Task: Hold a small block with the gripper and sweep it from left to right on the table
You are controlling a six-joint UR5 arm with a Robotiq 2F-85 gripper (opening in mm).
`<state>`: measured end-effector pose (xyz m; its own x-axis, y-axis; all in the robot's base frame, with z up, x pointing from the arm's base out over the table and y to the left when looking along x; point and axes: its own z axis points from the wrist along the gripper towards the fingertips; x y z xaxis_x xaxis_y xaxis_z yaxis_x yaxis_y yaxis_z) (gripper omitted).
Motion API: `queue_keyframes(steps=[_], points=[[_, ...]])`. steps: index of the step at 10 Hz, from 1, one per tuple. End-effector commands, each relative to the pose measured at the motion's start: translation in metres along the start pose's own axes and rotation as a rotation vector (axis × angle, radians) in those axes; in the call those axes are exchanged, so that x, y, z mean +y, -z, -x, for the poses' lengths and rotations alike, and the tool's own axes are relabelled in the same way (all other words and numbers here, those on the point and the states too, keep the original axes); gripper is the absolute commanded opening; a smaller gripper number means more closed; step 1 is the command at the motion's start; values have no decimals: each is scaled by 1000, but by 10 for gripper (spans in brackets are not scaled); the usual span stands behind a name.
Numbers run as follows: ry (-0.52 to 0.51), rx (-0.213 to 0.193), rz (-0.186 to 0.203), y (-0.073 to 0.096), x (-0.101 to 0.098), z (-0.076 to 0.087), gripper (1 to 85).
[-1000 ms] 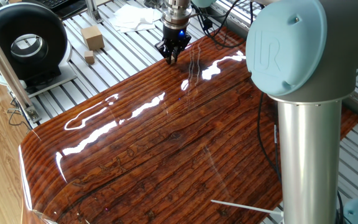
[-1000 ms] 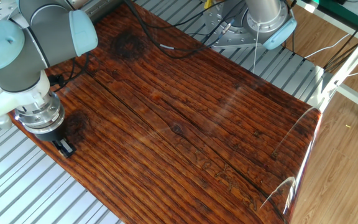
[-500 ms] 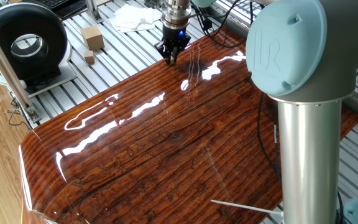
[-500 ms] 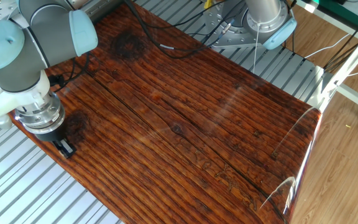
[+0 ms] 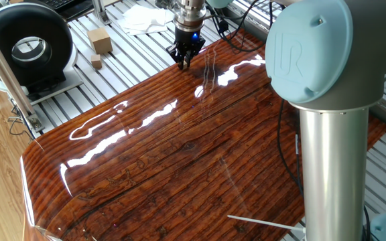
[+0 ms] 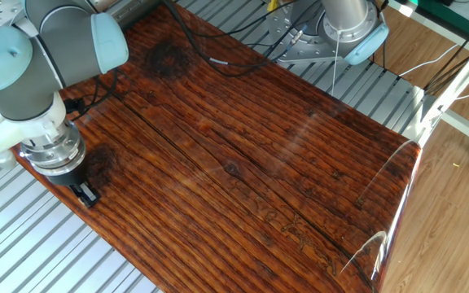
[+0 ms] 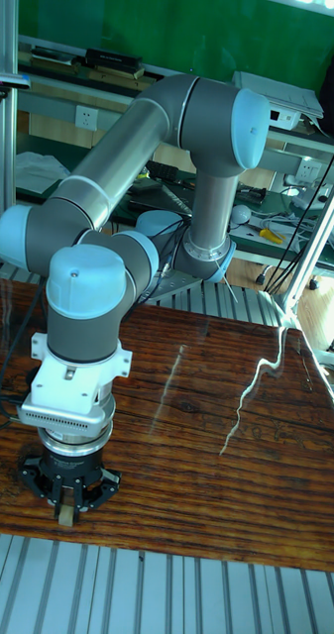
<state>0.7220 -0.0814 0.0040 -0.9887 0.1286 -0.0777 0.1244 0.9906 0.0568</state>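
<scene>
My gripper (image 5: 184,61) hangs straight down at the far edge of the table (image 5: 179,161), its black fingers drawn close together. From the other side, the gripper (image 6: 85,194) touches down on the table (image 6: 243,163) right by the board's edge, beside the grey slats. In the tall view the gripper (image 7: 65,511) pinches a tiny tan piece, the small block (image 7: 65,516), just above the table (image 7: 186,436). The two fixed views show the block between the fingers.
On the slatted base beyond the board lie a big tan box (image 5: 100,40), a smaller tan cube (image 5: 96,62), a white cloth (image 5: 146,19) and a black round device (image 5: 29,43). The arm's thick column (image 5: 327,147) stands near right. Cables (image 6: 210,57) cross the board's corner.
</scene>
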Motion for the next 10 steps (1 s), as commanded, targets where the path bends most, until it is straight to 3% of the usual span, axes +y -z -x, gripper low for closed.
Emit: queue_keyframes(steps=[1,10], points=[[-9,-3,10,1,1,1,10],[-13,-4,22,1,3,1,10]])
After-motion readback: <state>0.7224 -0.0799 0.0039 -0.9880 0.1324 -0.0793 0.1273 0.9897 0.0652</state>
